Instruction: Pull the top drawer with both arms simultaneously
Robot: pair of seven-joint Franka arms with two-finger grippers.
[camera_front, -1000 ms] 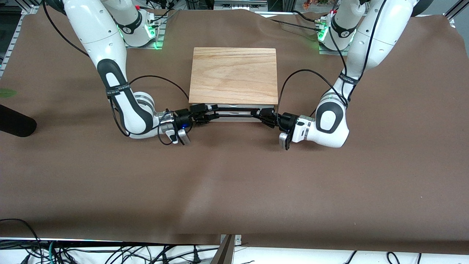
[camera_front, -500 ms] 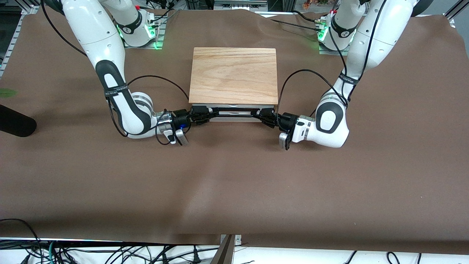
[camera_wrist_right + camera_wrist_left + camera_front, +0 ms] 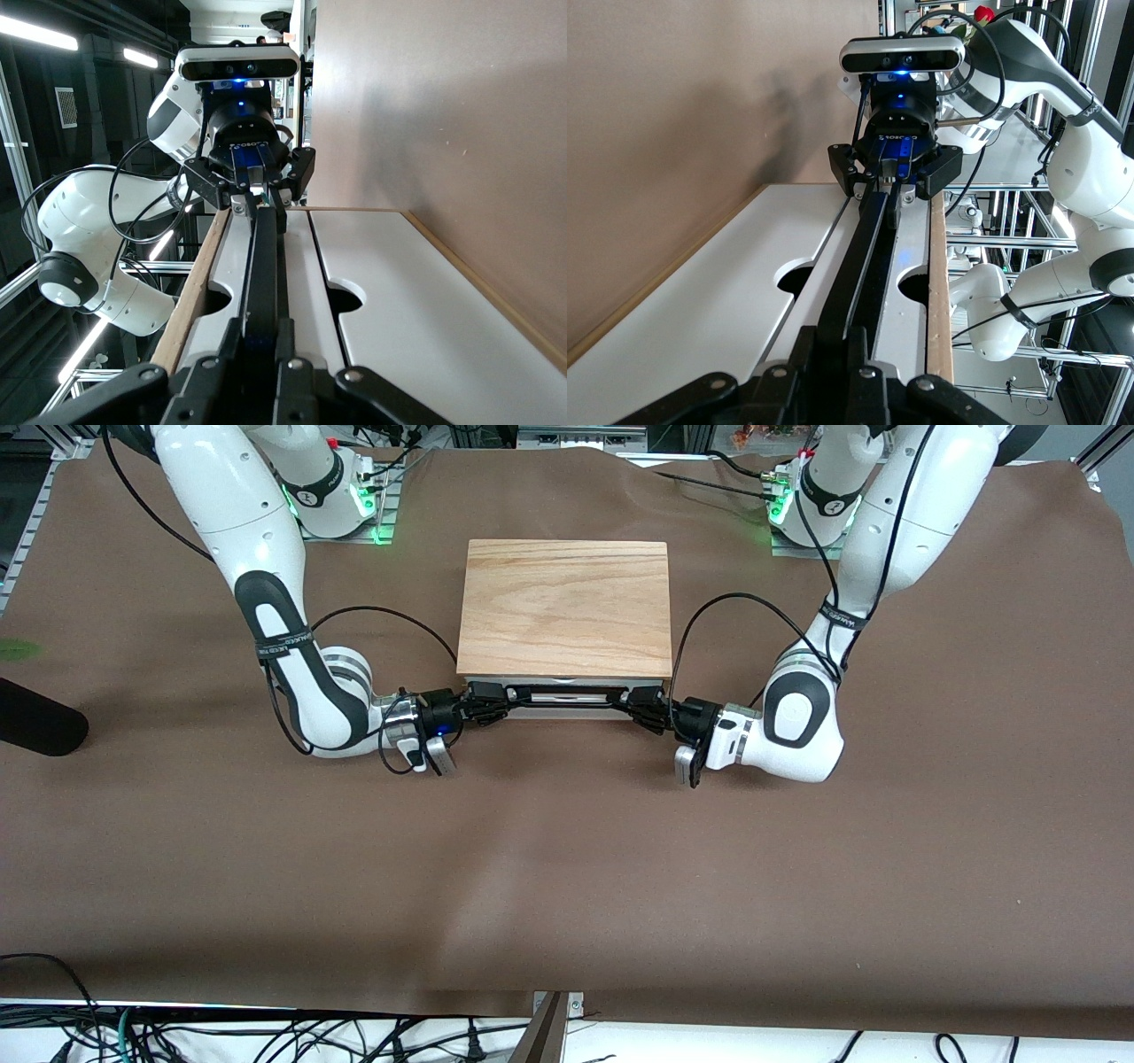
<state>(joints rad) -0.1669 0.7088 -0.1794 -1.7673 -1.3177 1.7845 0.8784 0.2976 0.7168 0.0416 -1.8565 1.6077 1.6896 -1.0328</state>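
Drawer front first: the top drawer sits just under the light-wood box top, on the side nearer the front camera, its white panel showing only a narrow strip. Its black bar handle runs across that panel. The right gripper is pinched on the handle's end toward the right arm's side, and the left gripper is pinched on the end toward the left arm's side. The brown table cover lies beneath.

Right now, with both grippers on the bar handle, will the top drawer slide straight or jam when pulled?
Probably straight: the left gripper and right gripper clamp opposite ends of the bar handle. The thin bar may flex slightly. The top drawer looks shallow, so likely light.
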